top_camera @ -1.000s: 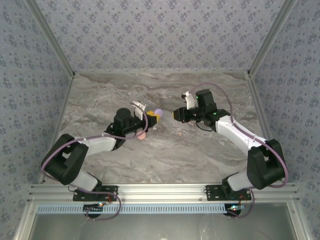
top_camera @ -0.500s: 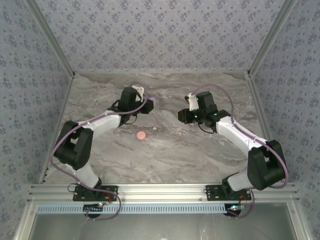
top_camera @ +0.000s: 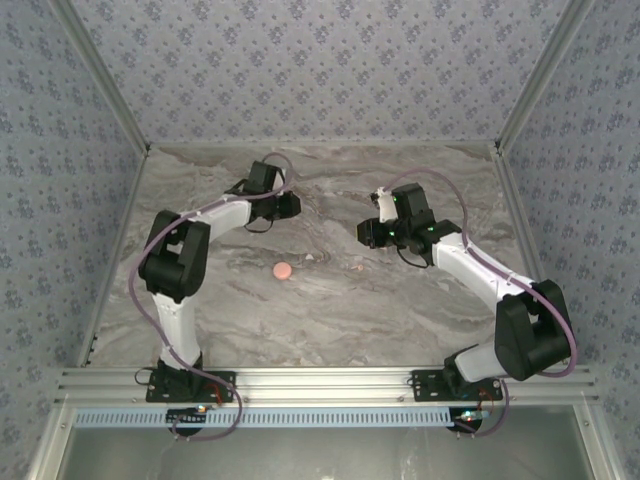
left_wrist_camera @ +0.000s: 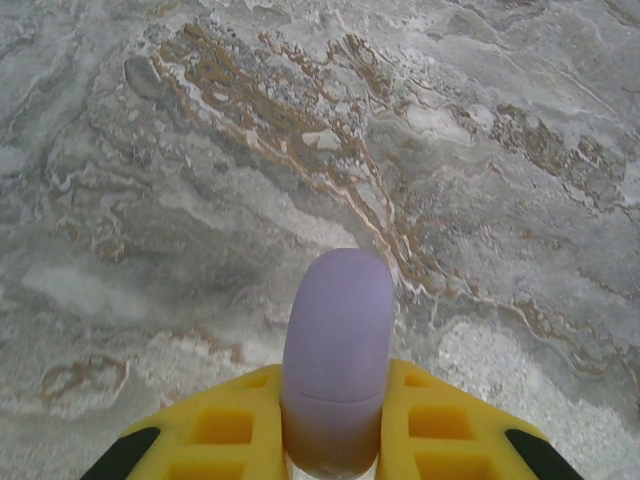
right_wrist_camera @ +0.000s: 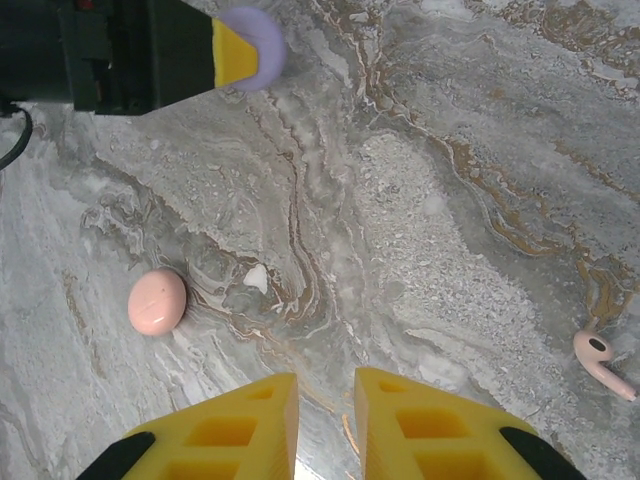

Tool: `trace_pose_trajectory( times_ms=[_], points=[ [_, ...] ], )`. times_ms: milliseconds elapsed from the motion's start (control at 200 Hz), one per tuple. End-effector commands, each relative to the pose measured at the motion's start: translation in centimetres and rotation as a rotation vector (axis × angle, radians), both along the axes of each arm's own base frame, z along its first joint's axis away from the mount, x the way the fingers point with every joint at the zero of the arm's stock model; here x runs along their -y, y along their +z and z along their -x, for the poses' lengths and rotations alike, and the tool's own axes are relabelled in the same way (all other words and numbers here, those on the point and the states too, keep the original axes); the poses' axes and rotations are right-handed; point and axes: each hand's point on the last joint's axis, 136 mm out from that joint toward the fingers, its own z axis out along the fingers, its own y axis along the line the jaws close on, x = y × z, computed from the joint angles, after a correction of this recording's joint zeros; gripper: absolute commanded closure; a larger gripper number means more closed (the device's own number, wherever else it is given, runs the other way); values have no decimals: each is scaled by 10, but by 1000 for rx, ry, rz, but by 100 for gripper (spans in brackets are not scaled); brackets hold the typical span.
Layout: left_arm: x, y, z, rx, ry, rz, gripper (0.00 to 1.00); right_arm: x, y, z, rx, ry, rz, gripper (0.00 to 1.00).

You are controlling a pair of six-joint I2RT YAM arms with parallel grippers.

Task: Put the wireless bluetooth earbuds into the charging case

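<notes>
Sprawling under both arms, the marbled surface (top_camera: 330,320) is bearing the loose pieces. Over its far side the left gripper (top_camera: 286,205) is pinching the lilac charging case (left_wrist_camera: 337,340) edge-on between its yellow pads (left_wrist_camera: 440,430), probably keeping it raised and steady for loading. The right gripper (right_wrist_camera: 327,400) is hovering with jaws nearly together on nothing, looking down on the pink case (right_wrist_camera: 157,300) lying closed and, well apart from it, a pink earbud (right_wrist_camera: 603,362) waiting for pickup.

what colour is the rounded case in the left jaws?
Lilac-purple; the smooth rounded case shows best in left wrist view.
</notes>
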Motion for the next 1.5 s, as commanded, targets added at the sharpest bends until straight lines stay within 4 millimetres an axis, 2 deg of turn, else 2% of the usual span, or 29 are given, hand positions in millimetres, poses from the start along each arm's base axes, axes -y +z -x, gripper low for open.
trace_pose_trajectory(
  times_ms=[0,510,605,845,910,950,1049,1179,1269,1494],
  points=[
    [2,-5,-3,-43,-3,16,90,8,-5,7,-25,-21,19,77],
    [10,-41,-23,-97,-13,27,90,11,-14,10,-46,-31,37,77],
    [12,-45,-26,-106,-17,26,88,12,-16,10,-49,-36,42,76],
    [4,-50,-33,-114,2,-23,57,15,-20,11,-56,-41,60,76],
    [1,-44,-35,-95,6,-42,51,16,-21,12,-58,-39,63,76],
    [-2,-40,-35,-80,7,-57,44,17,-21,12,-58,-41,66,76],
    [-11,-21,-36,-20,5,-96,36,17,-22,12,-59,-44,69,76],
    [-23,-1,-26,24,-13,-143,31,18,-24,13,-63,-44,72,75],
    [-33,9,-12,29,-22,-180,31,19,-25,13,-60,-47,79,75],
    [-60,23,47,-5,-27,-272,29,25,-29,13,-64,-55,106,74]
  ],
)
